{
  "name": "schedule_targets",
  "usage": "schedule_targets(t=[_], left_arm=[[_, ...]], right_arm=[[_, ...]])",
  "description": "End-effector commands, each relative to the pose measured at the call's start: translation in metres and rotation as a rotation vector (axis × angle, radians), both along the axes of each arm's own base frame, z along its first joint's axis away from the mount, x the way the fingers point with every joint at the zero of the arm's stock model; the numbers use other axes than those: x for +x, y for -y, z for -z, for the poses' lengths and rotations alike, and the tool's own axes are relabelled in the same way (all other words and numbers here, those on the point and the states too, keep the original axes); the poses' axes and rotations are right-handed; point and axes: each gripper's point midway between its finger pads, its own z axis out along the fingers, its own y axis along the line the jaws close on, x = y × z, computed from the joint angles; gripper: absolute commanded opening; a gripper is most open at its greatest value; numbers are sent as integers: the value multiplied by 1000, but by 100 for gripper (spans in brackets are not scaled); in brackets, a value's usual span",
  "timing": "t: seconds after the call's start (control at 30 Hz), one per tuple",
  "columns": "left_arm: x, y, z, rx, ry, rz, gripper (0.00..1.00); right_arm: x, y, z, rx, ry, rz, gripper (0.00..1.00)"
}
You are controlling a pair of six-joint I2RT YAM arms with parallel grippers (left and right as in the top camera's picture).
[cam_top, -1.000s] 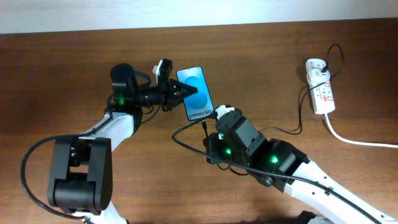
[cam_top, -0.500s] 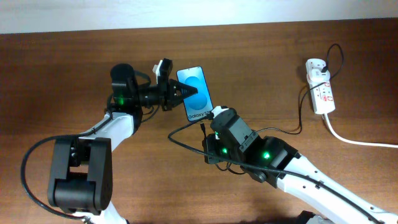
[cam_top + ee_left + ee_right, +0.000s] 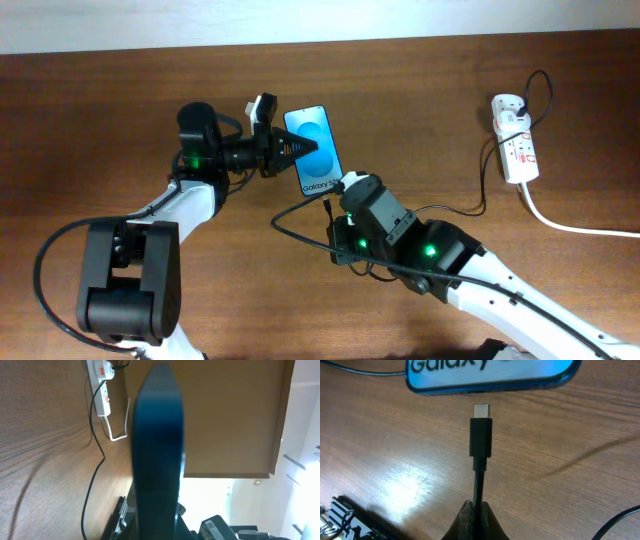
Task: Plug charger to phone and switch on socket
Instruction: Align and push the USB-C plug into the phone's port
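Tip of charger [image 3: 481,430] is just short of the phone [image 3: 490,375], not touching. The phone lies near the table's far edge, left of centre. Its long axis runs far-to-near, text end nearward, and the tip points along it.

The right gripper [image 3: 474,512] pinches the cable behind the connector. The left gripper [image 3: 295,148] is clamped on the phone.

Risk: the cable bows and the tip skids past the port.

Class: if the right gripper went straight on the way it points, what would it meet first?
Probably the phone: the charger tip held by the right gripper points at its near edge, across a short bare gap. Whether their heights match is unclear.
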Motion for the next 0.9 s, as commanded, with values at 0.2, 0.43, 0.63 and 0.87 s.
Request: schedule_targets(t=[0.2, 0.43, 0.63, 0.87], left_arm=[[3, 2, -11, -4, 31, 4, 0], [7, 2, -10, -2, -3, -23, 0], [6, 2, -10, -3, -4, -15, 0], [5, 2, -10, -5, -11, -9, 0]], right_arm=[[0, 2, -15, 16, 52, -7, 4], [-1, -1, -8, 9, 30, -16, 4], [2, 0, -9, 9, 46, -7, 4], [5, 1, -10, 2, 56, 4, 4]])
